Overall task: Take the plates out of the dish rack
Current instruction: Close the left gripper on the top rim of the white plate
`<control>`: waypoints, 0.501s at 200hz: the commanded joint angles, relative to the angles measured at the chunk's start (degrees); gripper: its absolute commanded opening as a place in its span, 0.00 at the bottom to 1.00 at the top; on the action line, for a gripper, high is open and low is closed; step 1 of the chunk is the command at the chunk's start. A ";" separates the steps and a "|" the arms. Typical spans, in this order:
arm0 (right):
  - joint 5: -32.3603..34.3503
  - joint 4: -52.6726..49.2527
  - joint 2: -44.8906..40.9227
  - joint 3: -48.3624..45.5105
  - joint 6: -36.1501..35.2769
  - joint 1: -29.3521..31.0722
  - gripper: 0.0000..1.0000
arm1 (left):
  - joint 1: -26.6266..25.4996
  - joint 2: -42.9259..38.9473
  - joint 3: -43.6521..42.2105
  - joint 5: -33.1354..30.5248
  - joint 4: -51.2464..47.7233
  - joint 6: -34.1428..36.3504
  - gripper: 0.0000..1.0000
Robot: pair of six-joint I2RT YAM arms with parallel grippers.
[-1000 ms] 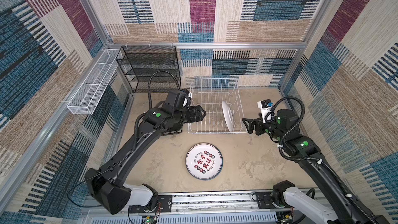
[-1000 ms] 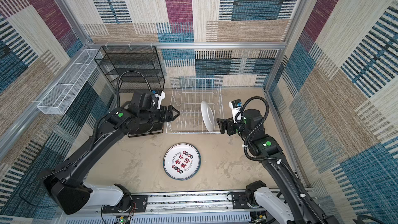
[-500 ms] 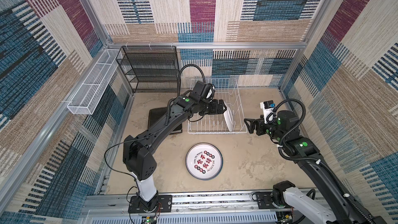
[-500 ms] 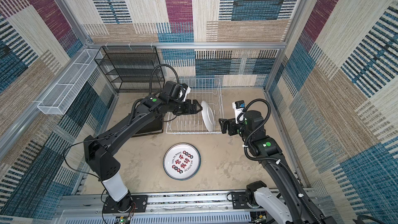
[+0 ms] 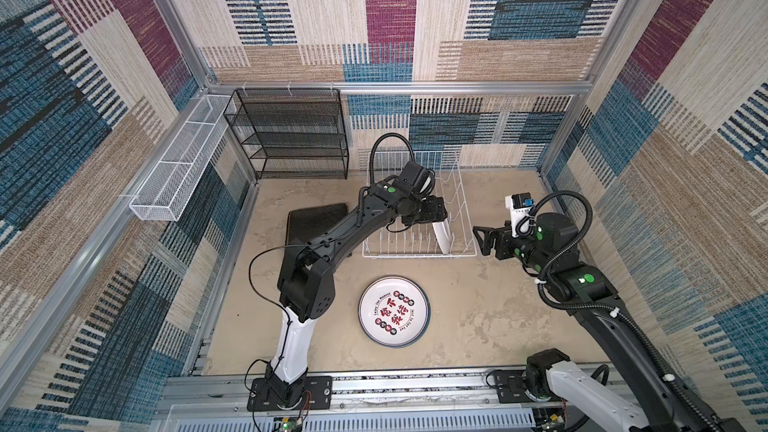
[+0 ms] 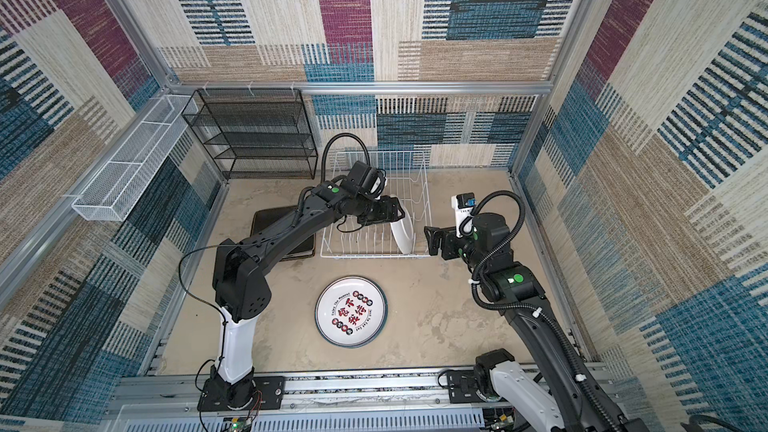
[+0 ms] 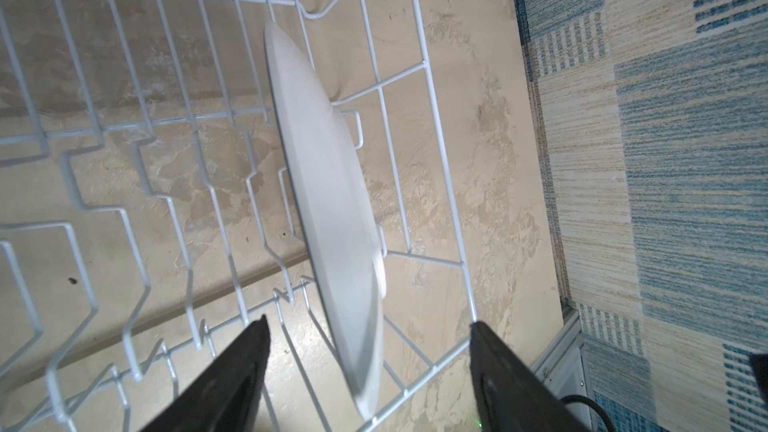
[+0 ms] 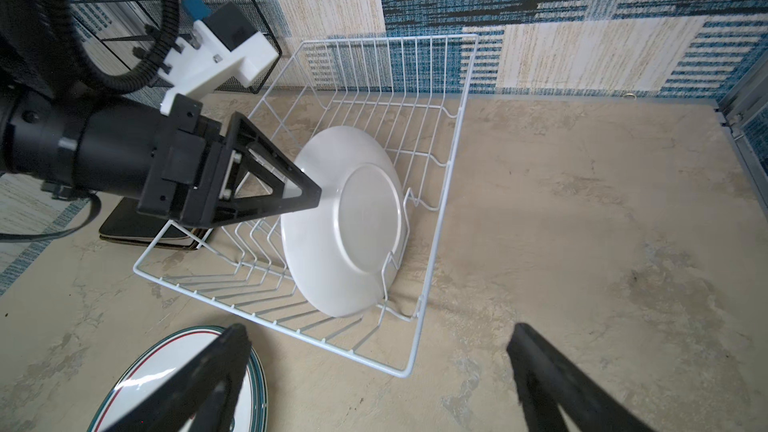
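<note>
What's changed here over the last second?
The left gripper swung right from beside the dish rack into it; its open jaws now straddle the rim of the standing white plate, not yet closed. Unchanged: that plate in its slot, the round plate on the table, the black square stack, and the right gripper, open beside the rack.

The dish rack [image 5: 399, 243] is white wire, the upright plate [image 5: 441, 238] plain white, the flat plate [image 5: 394, 312] white, dark-rimmed, red-and-black printed, and the stacked plates [image 5: 318, 221] black.

standing plate [image 5: 441, 238] in dish rack [image 5: 407, 256], flat plate [image 5: 394, 312] before it
</note>
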 commanded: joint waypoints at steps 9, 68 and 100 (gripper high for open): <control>0.56 2.05 0.52 0.14 0.86 -0.05 0.99 | -0.55 2.30 1.21 -0.26 -1.19 -4.18 0.66; 0.55 2.12 0.19 0.09 1.25 -0.07 0.99 | -1.47 4.51 2.94 -2.13 -2.83 -6.41 0.52; 0.26 2.52 -0.07 -0.23 1.39 -0.09 0.99 | -1.56 4.64 3.01 -2.09 -2.21 -7.55 0.49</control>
